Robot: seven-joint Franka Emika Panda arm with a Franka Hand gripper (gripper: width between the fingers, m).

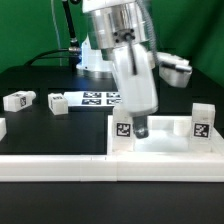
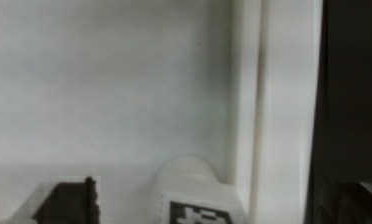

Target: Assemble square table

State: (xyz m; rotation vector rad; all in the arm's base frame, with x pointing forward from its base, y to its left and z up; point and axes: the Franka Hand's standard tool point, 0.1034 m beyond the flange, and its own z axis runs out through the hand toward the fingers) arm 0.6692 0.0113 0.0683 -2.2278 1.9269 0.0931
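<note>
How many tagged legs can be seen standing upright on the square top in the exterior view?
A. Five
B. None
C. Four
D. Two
D. On the square top, one leg stands upright at the corner toward the exterior view's left and a second leg stands upright toward the exterior view's right.

You have the square top [image 1: 165,143] at the exterior view's right, just behind the bar [image 1: 60,168], an upright leg [image 1: 122,130] at each end. Behind it lies the marker board [image 1: 104,98], with two loose legs [image 1: 20,100] further left.
</note>
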